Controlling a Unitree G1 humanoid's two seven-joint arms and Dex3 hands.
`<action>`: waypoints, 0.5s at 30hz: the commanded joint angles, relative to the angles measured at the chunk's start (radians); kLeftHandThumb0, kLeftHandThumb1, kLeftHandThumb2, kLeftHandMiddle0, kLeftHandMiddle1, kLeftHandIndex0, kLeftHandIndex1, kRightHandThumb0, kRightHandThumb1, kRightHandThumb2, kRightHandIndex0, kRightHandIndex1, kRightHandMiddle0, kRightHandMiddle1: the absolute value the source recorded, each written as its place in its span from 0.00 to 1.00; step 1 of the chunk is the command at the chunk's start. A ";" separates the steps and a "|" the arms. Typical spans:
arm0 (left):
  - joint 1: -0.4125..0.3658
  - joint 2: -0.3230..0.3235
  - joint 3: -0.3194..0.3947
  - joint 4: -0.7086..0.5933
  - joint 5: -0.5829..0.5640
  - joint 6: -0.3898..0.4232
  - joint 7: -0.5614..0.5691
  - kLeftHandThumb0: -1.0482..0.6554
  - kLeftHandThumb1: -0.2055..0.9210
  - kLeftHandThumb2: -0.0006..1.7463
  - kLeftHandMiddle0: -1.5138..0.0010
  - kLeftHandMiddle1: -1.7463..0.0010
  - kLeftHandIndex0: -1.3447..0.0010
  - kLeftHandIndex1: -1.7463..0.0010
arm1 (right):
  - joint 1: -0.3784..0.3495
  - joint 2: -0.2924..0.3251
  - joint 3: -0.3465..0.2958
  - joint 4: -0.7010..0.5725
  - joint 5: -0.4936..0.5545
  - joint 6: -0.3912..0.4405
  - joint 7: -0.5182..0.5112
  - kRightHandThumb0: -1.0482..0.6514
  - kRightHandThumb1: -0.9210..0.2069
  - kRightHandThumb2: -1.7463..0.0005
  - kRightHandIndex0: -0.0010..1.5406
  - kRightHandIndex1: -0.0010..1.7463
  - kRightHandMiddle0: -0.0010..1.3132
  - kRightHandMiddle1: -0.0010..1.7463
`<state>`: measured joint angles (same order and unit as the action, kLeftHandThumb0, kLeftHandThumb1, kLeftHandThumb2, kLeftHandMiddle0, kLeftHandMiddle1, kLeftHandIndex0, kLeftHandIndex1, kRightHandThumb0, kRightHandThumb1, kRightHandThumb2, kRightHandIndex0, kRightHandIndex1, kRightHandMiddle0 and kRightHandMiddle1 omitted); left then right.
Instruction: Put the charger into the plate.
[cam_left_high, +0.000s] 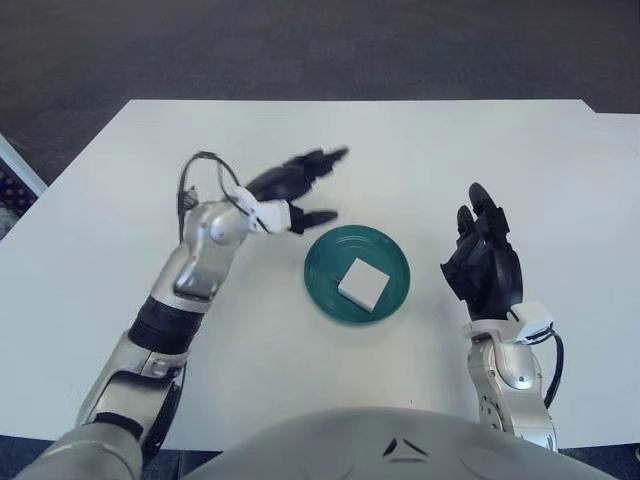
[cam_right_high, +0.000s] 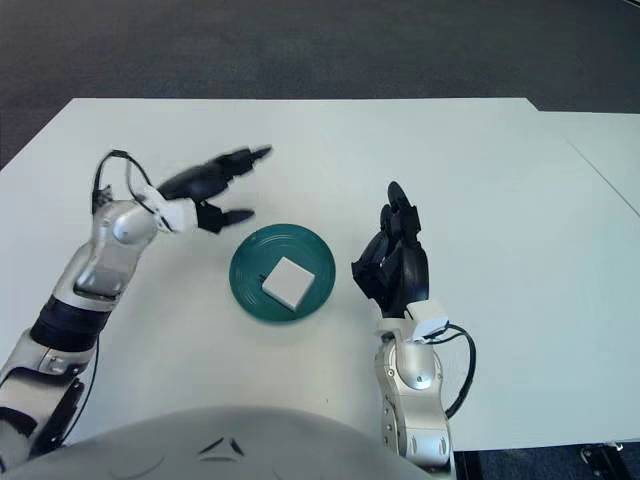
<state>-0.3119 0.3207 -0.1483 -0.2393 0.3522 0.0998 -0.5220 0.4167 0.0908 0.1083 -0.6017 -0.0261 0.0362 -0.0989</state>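
A white square charger (cam_left_high: 363, 283) lies inside the round teal plate (cam_left_high: 326, 283) near the middle of the white table. My left hand (cam_left_high: 300, 185) is raised up and to the left of the plate, fingers spread, holding nothing. My right hand (cam_left_high: 483, 262) shows to the right of the plate, upright with its fingers extended and empty.
The white table (cam_left_high: 420, 160) stretches wide around the plate. Its far edge meets a dark carpeted floor (cam_left_high: 300, 45). A second white surface (cam_left_high: 622, 125) adjoins at the far right.
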 joint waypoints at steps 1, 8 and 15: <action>0.049 -0.072 0.031 -0.019 -0.107 0.055 0.032 0.00 1.00 0.43 1.00 1.00 1.00 1.00 | -0.002 -0.008 0.000 -0.008 -0.010 -0.007 0.003 0.03 0.00 0.39 0.04 0.00 0.00 0.11; 0.096 -0.293 0.152 -0.008 -0.429 0.092 0.139 0.00 1.00 0.46 1.00 1.00 1.00 1.00 | -0.018 -0.002 0.001 0.005 -0.003 -0.002 0.002 0.03 0.00 0.38 0.04 0.00 0.00 0.12; 0.138 -0.397 0.200 -0.022 -0.564 0.086 0.231 0.00 1.00 0.46 1.00 1.00 1.00 1.00 | -0.022 0.002 0.007 0.010 0.015 0.007 0.010 0.03 0.00 0.39 0.04 0.00 0.00 0.12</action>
<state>-0.2017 -0.0561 0.0226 -0.2532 -0.1813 0.1957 -0.3415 0.4056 0.0904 0.1119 -0.5985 -0.0192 0.0371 -0.0930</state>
